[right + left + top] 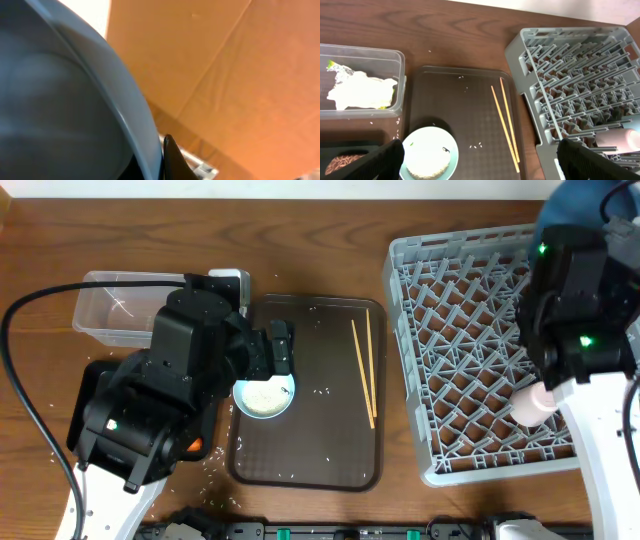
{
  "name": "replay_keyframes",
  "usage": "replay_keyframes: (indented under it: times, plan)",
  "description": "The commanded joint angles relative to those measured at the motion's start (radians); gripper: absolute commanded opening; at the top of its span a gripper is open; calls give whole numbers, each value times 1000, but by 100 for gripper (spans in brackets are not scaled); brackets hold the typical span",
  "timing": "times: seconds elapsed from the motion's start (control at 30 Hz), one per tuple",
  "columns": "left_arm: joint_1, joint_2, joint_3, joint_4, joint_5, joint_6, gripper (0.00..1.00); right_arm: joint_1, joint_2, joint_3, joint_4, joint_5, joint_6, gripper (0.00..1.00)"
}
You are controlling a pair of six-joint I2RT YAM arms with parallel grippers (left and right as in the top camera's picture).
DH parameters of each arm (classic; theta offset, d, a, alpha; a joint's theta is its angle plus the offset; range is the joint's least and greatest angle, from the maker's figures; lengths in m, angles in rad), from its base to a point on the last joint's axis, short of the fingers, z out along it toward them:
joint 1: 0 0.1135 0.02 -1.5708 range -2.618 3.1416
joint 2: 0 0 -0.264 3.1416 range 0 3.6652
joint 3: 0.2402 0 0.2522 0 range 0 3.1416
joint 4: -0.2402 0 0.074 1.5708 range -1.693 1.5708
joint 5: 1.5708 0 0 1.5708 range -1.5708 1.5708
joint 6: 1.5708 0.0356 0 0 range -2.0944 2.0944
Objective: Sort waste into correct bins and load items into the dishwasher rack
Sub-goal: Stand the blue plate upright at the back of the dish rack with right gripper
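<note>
From above: the rack (400,300) has only the pink cup (528,404) in it as far as I can see, lying near its front right corner, half under the right arm (575,310). The dark blue plate (585,195) is up at the top right edge over the rack's far corner, so it's not racked yet. The two chopsticks (363,370) lie on the brown tray (310,450). The small bowl (265,398) with rice in it sits at the tray's left side, with the left claw (270,358) right over it. Rice grains (322,391) are scattered on the tray and the surface (300,240).

Left wrist view: that claw's fingers stand wide apart and empty, with the bowl below between them. The clear tub (400,55) holds the wrappers (360,90), so that bit looks done. The black tray (330,150) has a brown lump (342,162) in it.

Right wrist view: the right claw (169,157) is pinched together on the plate's rim, and the plate fills the left of the shot.

I'd call it roughly halfway, with the bowl, chopsticks, plate and loose rice left to do. Can't find the light blue cup anywhere.
</note>
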Motion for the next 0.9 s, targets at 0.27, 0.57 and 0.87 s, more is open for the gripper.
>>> replay_keyframes:
  times: [0.27, 0.57, 0.87]
  plan:
    - [5, -9, 21, -45, -7, 2, 98, -64, 234, 5, 284, 137, -481, 1]
    - [5, -9, 21, -60, -8, 2, 98, -72, 298, 5, 294, 136, -564, 1]
    - [5, -8, 21, -71, -7, 2, 98, -83, 366, 5, 299, 148, -583, 1]
